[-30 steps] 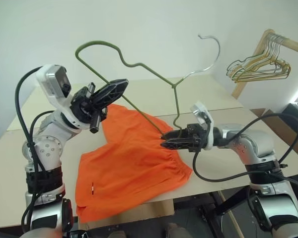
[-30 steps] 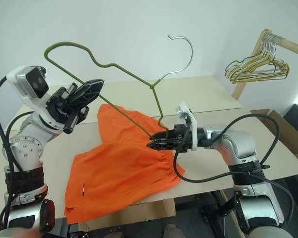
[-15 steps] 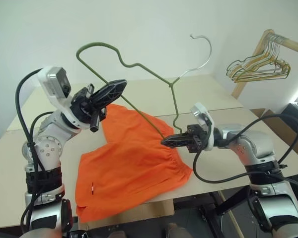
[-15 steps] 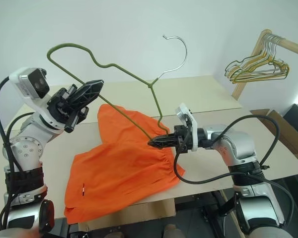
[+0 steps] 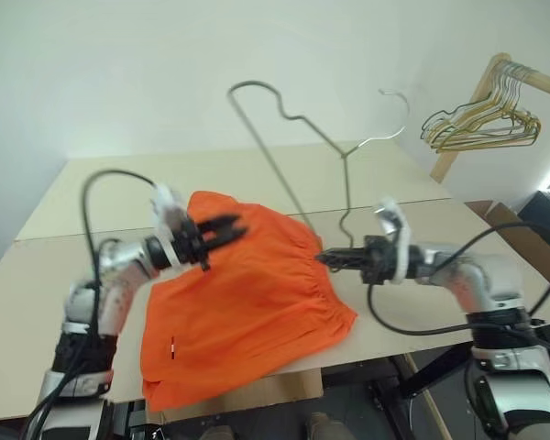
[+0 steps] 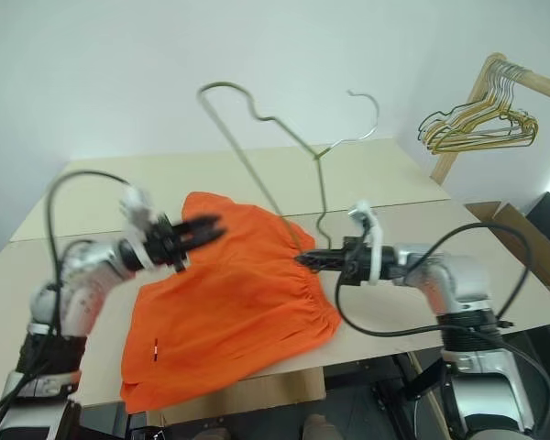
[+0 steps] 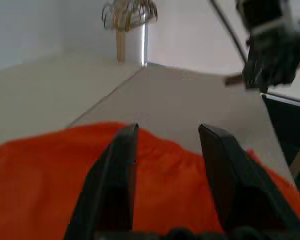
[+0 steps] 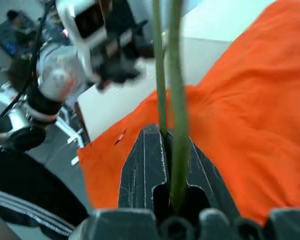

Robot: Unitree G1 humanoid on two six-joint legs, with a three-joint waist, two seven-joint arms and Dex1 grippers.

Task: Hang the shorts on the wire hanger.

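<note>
The orange shorts (image 5: 247, 293) lie spread on the pale table (image 5: 119, 183), one hem hanging over the front edge. My right gripper (image 5: 325, 258) is shut on a lower corner of the wire hanger (image 5: 346, 188), which stands upright above the shorts' waistband with its hook (image 5: 396, 103) high at the right. The right wrist view shows the two fingers (image 8: 142, 160) pinching the wire (image 8: 177, 100) over the orange cloth. My left gripper (image 5: 225, 229) hovers low over the far left part of the shorts, open, with nothing between its fingers (image 7: 115, 185).
A bunch of gold and silver wire hangers (image 5: 481, 124) hangs on a wooden rack (image 5: 456, 142) at the far right. A cardboard box (image 5: 506, 218) sits beyond the table's right edge. Bare table lies behind and left of the shorts.
My left gripper let go of the hanger, dropped down over the shorts and opened. My right gripper shut on the hanger's corner and shifted right, and the hanger swung upright.
</note>
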